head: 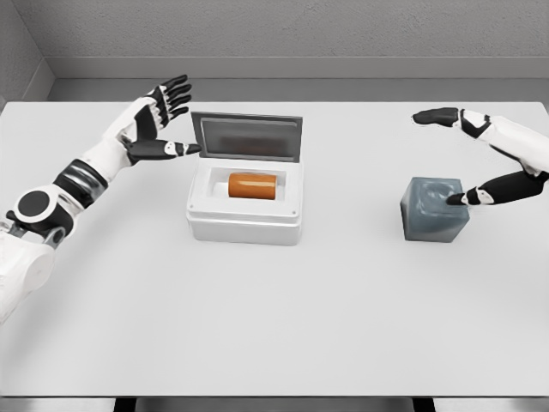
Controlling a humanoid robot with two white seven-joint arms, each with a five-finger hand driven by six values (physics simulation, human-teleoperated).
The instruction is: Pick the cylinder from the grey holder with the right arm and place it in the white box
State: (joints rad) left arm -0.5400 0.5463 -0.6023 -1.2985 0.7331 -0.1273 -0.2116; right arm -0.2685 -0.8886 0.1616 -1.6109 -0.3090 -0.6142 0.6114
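An orange cylinder (252, 185) lies on its side inside the white box (246, 223), whose grey lid (249, 137) stands open at the back. The grey holder (435, 209) sits to the right with nothing showing in it. My right hand (450, 154) hangs over the holder's far right side, fingers spread, the thumb tip near the holder's top and the other fingers stretched left above it; it holds nothing. My left hand (165, 120) hovers open just left of the box lid, palm toward the box.
The white table (274, 318) stretches wide in front of the box and holder. Its front edge runs along the bottom of the view. A grey wall rises behind the far edge.
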